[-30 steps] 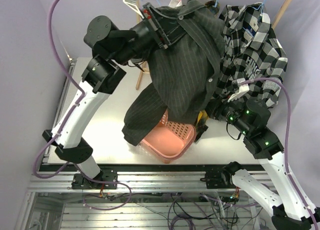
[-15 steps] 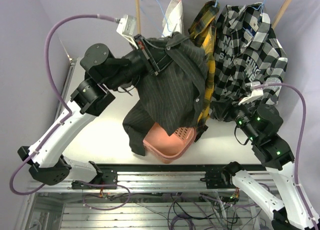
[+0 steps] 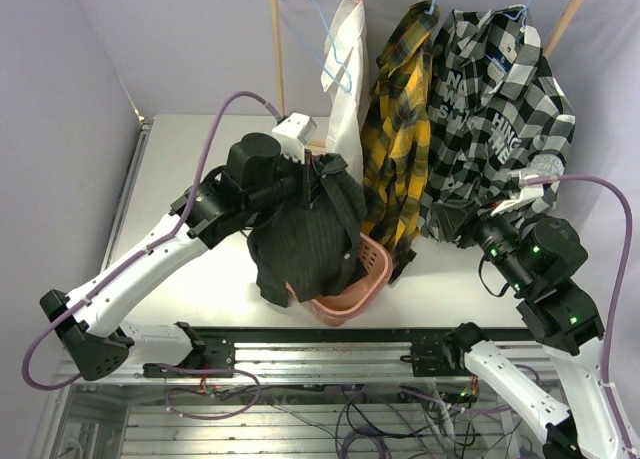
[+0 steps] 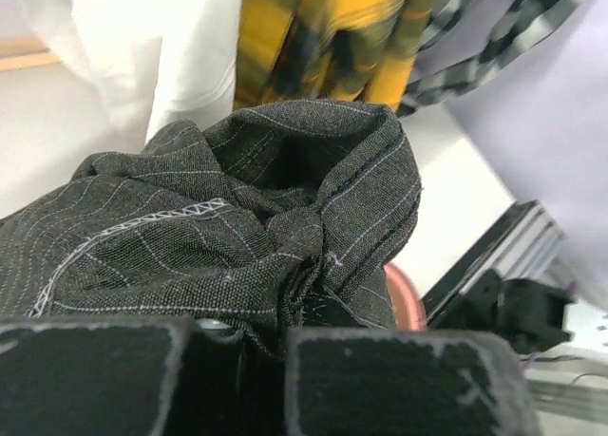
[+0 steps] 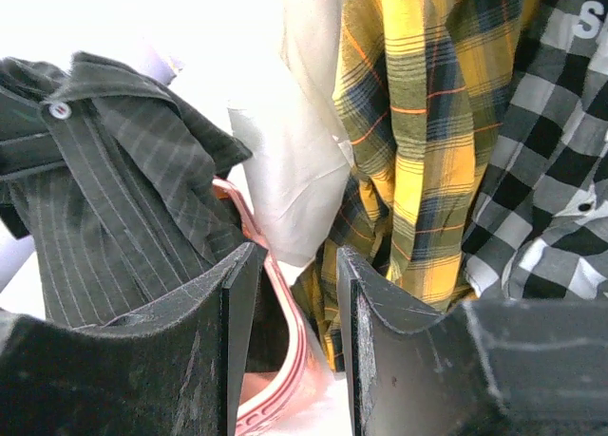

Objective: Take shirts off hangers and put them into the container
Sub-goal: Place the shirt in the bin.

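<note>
Salmon-pink plastic laundry basket (image 3: 372, 277) sits toward the near edge of a pale table (image 3: 190, 169), between the two robot arms. A dark pinstriped shirt (image 3: 300, 244) hangs in a bunch over the basket's left half and hides most of it. Its lowest folds reach down just left of the basket. The left gripper (image 3: 322, 171) is above the basket with its fingers pressed together on a gathered fold at the top of this shirt. In the left wrist view, the crumpled striped cloth fills the space right in front of the fingers.

Behind the basket, three shirts hang on a wooden rack (image 3: 275, 59). From left to right they are a plain white shirt (image 3: 345, 109), a yellow-and-black plaid shirt (image 3: 400, 129), and a black-and-white checked shirt (image 3: 495, 109) with printed lettering. A light blue wire hanger (image 3: 318, 24) hangs bare to the left of the white shirt.

The right gripper (image 3: 442, 219) is to the right of the basket, low in front of the checked shirt. Its fingers are spread apart. The right wrist view shows the basket's pink rim and the hem of the plaid shirt beyond the gap between them.
</note>
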`<state>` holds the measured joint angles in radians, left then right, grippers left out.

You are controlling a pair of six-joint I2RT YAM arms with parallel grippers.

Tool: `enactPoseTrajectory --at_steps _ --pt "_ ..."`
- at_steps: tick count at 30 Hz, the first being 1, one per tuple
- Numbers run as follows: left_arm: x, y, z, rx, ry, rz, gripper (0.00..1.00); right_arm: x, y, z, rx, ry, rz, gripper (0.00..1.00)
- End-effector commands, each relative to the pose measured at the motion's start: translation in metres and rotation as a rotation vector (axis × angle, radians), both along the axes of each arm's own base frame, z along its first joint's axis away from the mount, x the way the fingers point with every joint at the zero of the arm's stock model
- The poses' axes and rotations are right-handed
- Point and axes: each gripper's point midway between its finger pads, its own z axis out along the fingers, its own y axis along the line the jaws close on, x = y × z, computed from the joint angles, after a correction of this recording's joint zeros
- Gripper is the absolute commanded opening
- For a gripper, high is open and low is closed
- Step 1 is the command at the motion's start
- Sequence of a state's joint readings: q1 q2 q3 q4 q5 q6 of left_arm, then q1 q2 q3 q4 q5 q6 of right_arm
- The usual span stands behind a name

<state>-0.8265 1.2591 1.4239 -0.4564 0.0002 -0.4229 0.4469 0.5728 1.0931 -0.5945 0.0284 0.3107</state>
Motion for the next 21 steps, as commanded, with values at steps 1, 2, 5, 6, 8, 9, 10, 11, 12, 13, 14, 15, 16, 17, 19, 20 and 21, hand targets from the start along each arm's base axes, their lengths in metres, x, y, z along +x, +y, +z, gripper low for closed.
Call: enactPoseTrajectory --at_steps 1,2,5,6,8,9,10,11,12,13,14,15,16,17,19,20,21 --pt "0.002 0.020 -0.038 0.229 0.014 0.006 0.07 -0.006 0.014 0.012 0.031 -0.028 0.083 0.39" --pt "0.000 0.020 -0.049 0.275 0.033 -0.004 0.08 -0.004 0.020 0.010 0.029 -0.013 0.107 0.39" --pt "-0.006 0.023 -0.078 0.387 0.079 -0.031 0.15 0.000 0.034 0.001 0.024 0.036 0.164 0.39" --pt "-0.008 0.024 -0.087 0.415 0.089 -0.036 0.16 0.001 0.037 -0.002 0.024 0.049 0.179 0.38" --pt "-0.012 0.026 -0.101 0.459 0.107 -0.049 0.17 0.003 0.041 -0.006 0.026 0.062 0.193 0.37" --pt "-0.014 0.028 -0.107 0.483 0.118 -0.052 0.18 0.003 0.041 -0.007 0.030 0.062 0.189 0.37" --pt "-0.015 0.030 -0.112 0.507 0.122 -0.049 0.20 0.004 0.040 -0.007 0.033 0.057 0.184 0.37" --pt "-0.015 0.031 -0.115 0.529 0.125 -0.042 0.25 0.004 0.039 -0.006 0.035 0.052 0.178 0.37" --pt "-0.016 0.032 -0.118 0.546 0.127 -0.043 0.34 0.004 0.038 -0.005 0.037 0.045 0.173 0.37" --pt "-0.018 0.031 -0.120 0.559 0.126 -0.056 0.50 0.003 0.037 -0.004 0.039 0.041 0.169 0.37" --pt "-0.018 0.031 -0.122 0.570 0.129 -0.062 0.65 0.003 0.037 -0.005 0.038 0.042 0.169 0.37" --pt "-0.019 0.030 -0.124 0.575 0.132 -0.069 0.70 0.002 0.037 -0.005 0.038 0.044 0.173 0.37" --pt "-0.019 0.029 -0.124 0.579 0.132 -0.070 0.71 0.002 0.038 -0.006 0.037 0.048 0.177 0.37" --pt "-0.018 0.030 -0.122 0.578 0.129 -0.062 0.71 0.002 0.039 -0.007 0.036 0.051 0.182 0.37" --pt "-0.012 0.035 -0.111 0.565 0.098 -0.014 0.72 0.002 0.042 -0.012 0.030 0.066 0.201 0.37" --pt "-0.008 0.039 -0.103 0.552 0.074 0.021 0.72 0.002 0.044 -0.015 0.024 0.077 0.213 0.37" --pt "-0.003 0.045 -0.095 0.544 0.045 0.067 0.72 0.002 0.047 -0.018 0.019 0.087 0.225 0.37"
